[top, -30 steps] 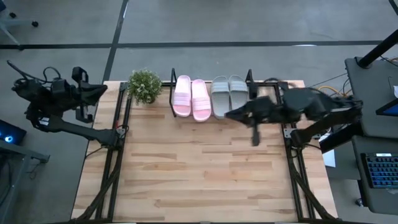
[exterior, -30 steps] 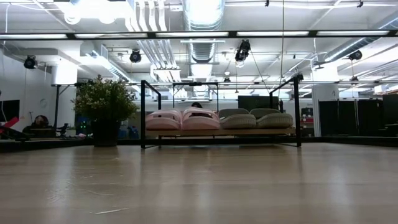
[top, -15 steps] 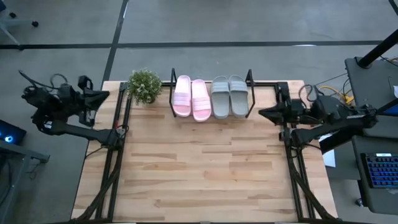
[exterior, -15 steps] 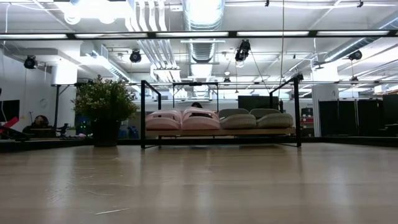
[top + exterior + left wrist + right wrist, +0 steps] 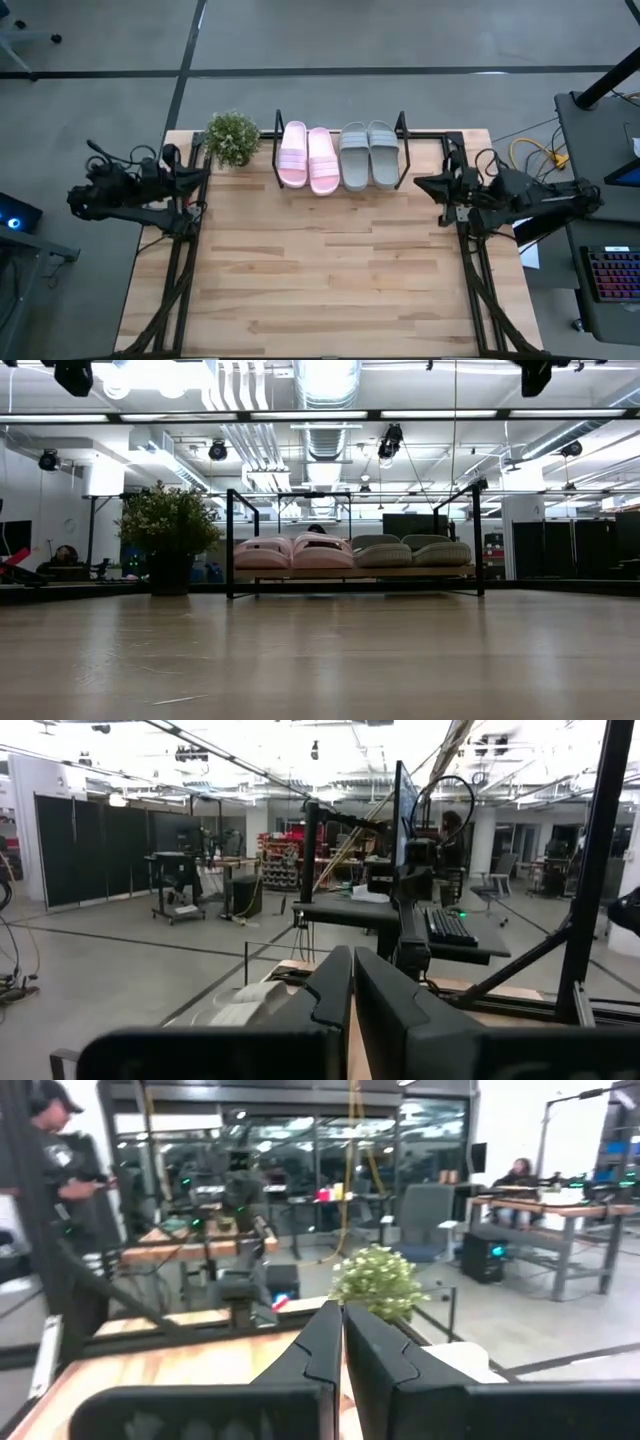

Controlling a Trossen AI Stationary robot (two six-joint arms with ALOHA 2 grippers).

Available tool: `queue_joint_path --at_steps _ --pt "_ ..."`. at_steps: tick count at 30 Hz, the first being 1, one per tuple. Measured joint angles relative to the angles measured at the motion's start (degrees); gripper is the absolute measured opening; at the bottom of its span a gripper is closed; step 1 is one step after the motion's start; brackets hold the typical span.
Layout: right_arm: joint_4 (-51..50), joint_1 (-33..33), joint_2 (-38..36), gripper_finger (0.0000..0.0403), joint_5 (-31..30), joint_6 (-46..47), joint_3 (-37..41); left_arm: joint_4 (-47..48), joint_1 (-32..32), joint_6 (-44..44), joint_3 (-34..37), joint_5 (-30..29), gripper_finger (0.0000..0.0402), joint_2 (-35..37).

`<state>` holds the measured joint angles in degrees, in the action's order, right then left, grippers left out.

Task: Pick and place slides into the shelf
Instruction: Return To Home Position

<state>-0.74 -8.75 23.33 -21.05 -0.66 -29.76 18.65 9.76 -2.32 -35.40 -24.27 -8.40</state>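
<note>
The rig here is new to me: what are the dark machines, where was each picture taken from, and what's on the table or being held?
It's a two-armed robot working at a wooden table. The top-down picture shows the left arm at the table's left edge and the right arm at its right edge. The low picture looks level across the tabletop into the room. The other two pictures come from a camera on each arm's wrist, looking out past that arm's own jaws. Both pairs of jaws are shut and hold nothing. At the table's far side stands a black wire shelf. It holds two pink slides and two grey slides side by side. A small plant stands next to the shelf, on the pink slides' side.
</note>
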Motion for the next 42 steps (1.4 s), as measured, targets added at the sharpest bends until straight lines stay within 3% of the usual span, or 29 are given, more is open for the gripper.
queue_joint_path --at_steps 6,12,19,22,26,33,42 --pt "4.93 7.57 0.65 0.0008 5.03 0.91 4.01 -3.05 0.00 -0.09 3.79 0.21 0.0001 2.44" --pt "2.78 15.38 1.24 0.0008 17.30 5.51 4.11 -2.50 0.03 -1.34 4.00 1.35 0.0001 2.99" --pt "1.31 15.49 -2.95 0.0008 17.56 7.03 8.55 -2.64 0.04 -1.08 7.67 1.51 0.0000 3.07" --pt "5.97 15.39 -4.13 0.0008 18.82 9.41 12.13 -9.83 0.04 -0.99 12.22 1.83 0.0000 2.95" --pt "7.19 15.36 -4.48 0.0008 20.89 8.57 14.62 -19.60 0.00 -1.03 18.78 7.11 0.0000 2.14" --pt "10.00 15.42 -4.59 0.0008 17.06 5.11 15.10 -31.17 -0.11 3.06 27.49 7.55 0.0000 -2.35" --pt "8.82 15.42 -4.57 0.0008 16.98 6.01 15.23 -38.37 -5.38 -0.24 28.82 7.91 0.0000 -9.99"
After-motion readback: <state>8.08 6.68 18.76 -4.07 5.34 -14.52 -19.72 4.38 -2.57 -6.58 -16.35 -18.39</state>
